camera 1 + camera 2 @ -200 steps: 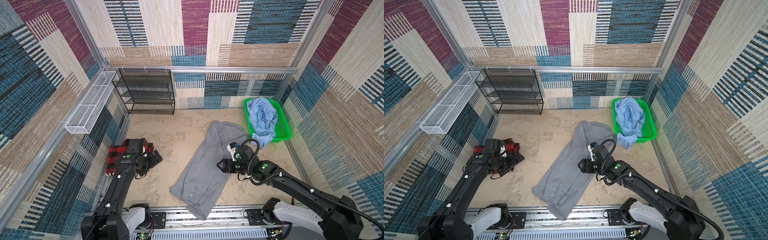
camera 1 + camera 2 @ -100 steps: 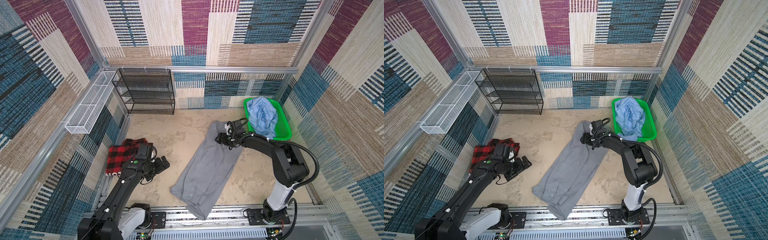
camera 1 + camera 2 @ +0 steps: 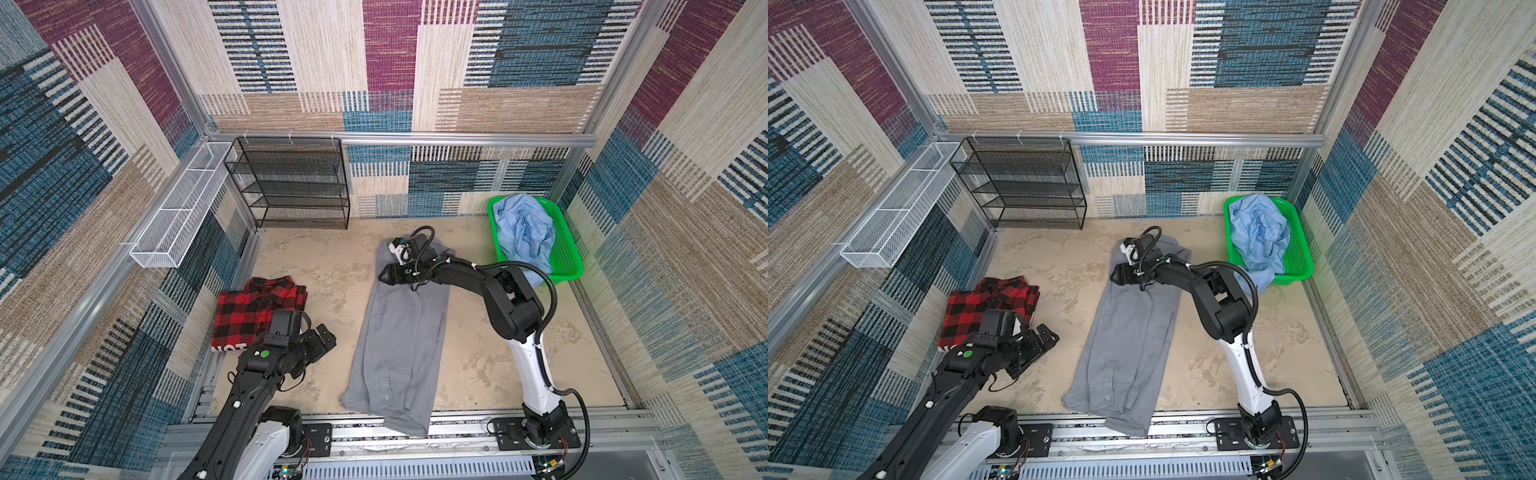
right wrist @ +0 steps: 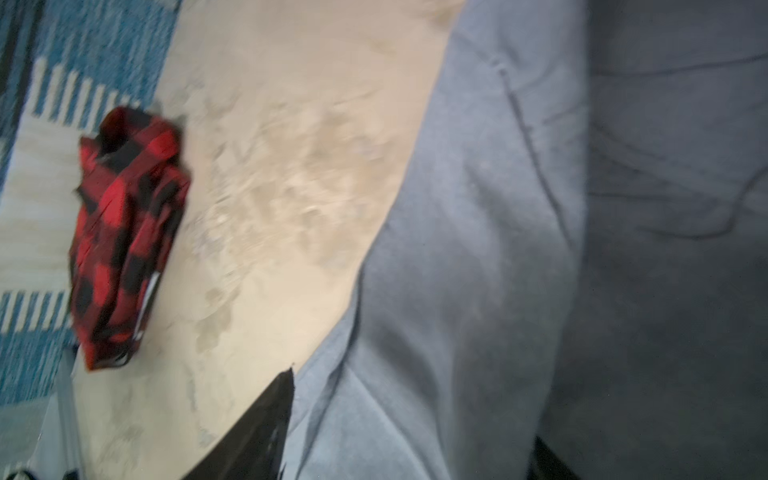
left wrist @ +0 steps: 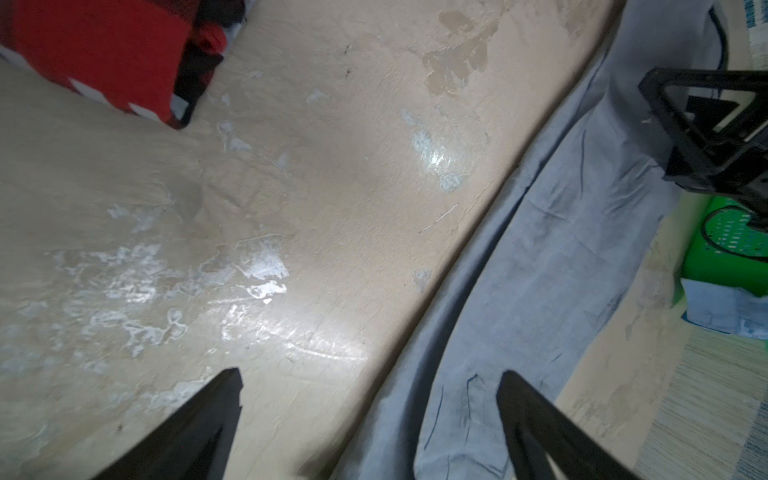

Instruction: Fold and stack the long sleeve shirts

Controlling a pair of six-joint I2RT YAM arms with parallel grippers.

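Top views | left end effector (image 3: 325,336) spread, beside plaid shirt (image 3: 245,307) | right end effector (image 3: 382,276) spread over grey shirt (image 3: 399,340) | green basket (image 3: 575,272) nearby

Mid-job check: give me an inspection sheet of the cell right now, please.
Surface: tan tabletop, scuffed patches.
Job's things: grey shirt folded narrow, near end over front rail; plaid shirt folded, left; light blue shirt crumpled in green basket.
Clutter: black wire rack, white mesh tray, back left.
Claws: left claw open, beside grey shirt; right claw jaws apart over its far end.
Cables: black cable loops near basket, no snag seen.
Surroundings: patterned wall panels, aluminium frame.
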